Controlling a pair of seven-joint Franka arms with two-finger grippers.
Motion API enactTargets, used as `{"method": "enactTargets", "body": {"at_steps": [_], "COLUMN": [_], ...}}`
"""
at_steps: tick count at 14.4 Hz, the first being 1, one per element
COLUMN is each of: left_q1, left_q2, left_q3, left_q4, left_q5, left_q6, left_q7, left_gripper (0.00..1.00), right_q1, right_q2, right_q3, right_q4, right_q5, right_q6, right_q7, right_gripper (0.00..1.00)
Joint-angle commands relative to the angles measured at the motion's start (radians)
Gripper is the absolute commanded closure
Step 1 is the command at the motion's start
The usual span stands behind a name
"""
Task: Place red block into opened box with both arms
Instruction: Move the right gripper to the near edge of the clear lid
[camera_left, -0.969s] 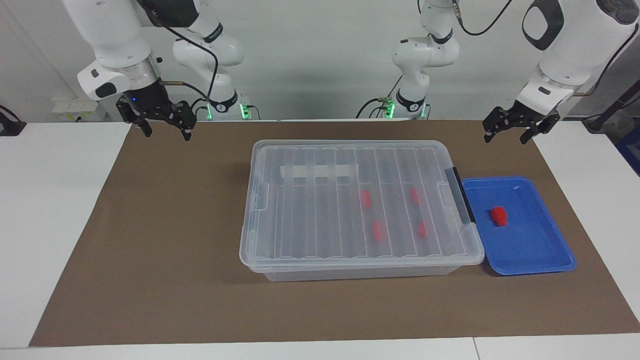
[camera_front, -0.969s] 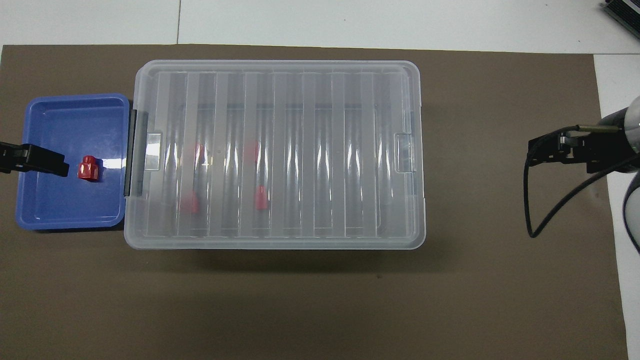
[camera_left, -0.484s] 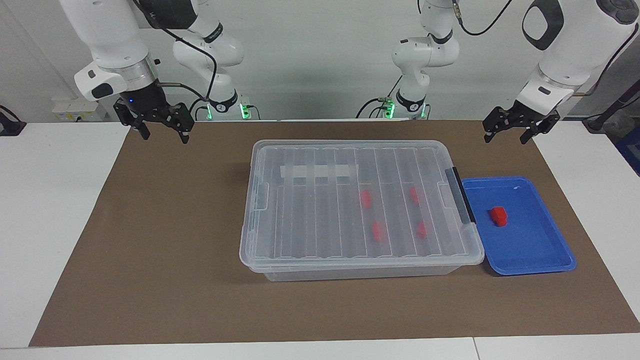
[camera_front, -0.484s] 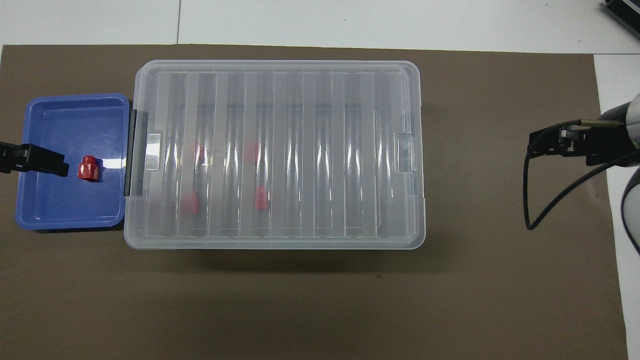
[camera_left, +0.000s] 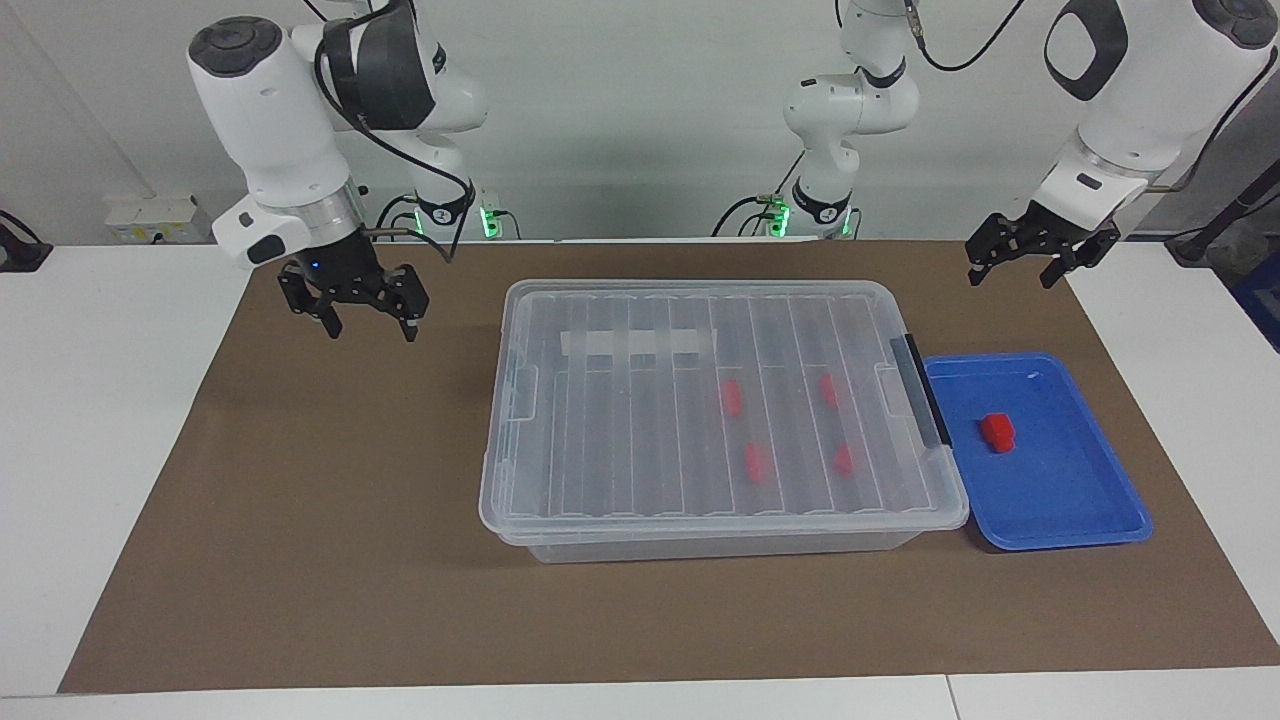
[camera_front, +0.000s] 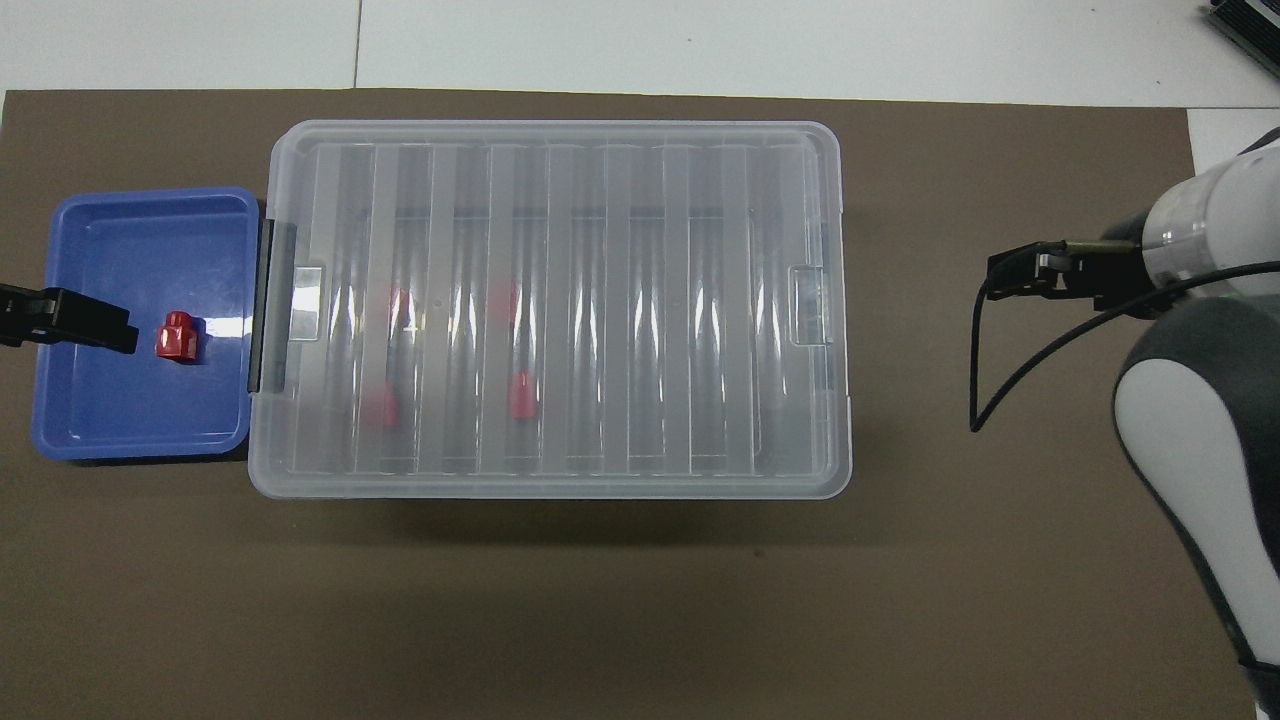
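The red block (camera_left: 997, 432) (camera_front: 176, 336) lies in a shallow blue tray (camera_left: 1085, 500) (camera_front: 130, 420) beside the box, at the left arm's end. The box (camera_left: 620, 430) (camera_front: 600, 300) is a large clear bin in the middle of the mat. Its ribbed lid lies flat on it, and its black clip (camera_left: 922, 388) faces the tray. My left gripper (camera_left: 1010, 278) hangs open in the air above that end of the mat, well apart from the block. Open and holding nothing, my right gripper (camera_left: 370, 330) hovers over the mat beside the box's other end.
Several red blocks (camera_left: 757, 462) show through the lid inside the box. A brown mat (camera_left: 300, 550) covers the white table (camera_left: 100, 400). A black cable (camera_front: 985, 400) loops down from the right wrist.
The right arm has swung in from the mat's corner toward the box and come lower. The left arm, the box and the red block have not moved.
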Motion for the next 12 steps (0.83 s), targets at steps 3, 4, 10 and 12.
{"method": "enactTargets", "body": {"at_steps": [3,4,10,12], "left_q1": [-0.002,-0.002,-0.002,-0.002], "left_q2": [-0.018,-0.018,-0.018,-0.018], "left_q3": [0.001,0.001,0.001,0.001], "left_q4": [-0.016,-0.016,-0.016,-0.016], "left_q5": [0.018,0.018,0.018,0.018], "left_q6": [0.000,0.000,0.000,0.000], "left_q7": [-0.013,-0.013,-0.013,-0.013], "left_gripper": [0.00,0.00,0.00,0.00], "right_q1": [0.066,0.086,0.141,0.147], "right_q2": [0.078,0.088,0.114,0.100], "right_q3": [0.004,0.004,0.004,0.004], "right_q4": [-0.001,-0.001,-0.025,-0.055], "right_q5": [0.014,0.014,0.012,0.011], "right_q6": [0.103,0.109,0.105,0.105], "right_q7": [0.101,0.125,0.162,0.166], "right_gripper": [0.00,0.00,0.00,0.00]}}
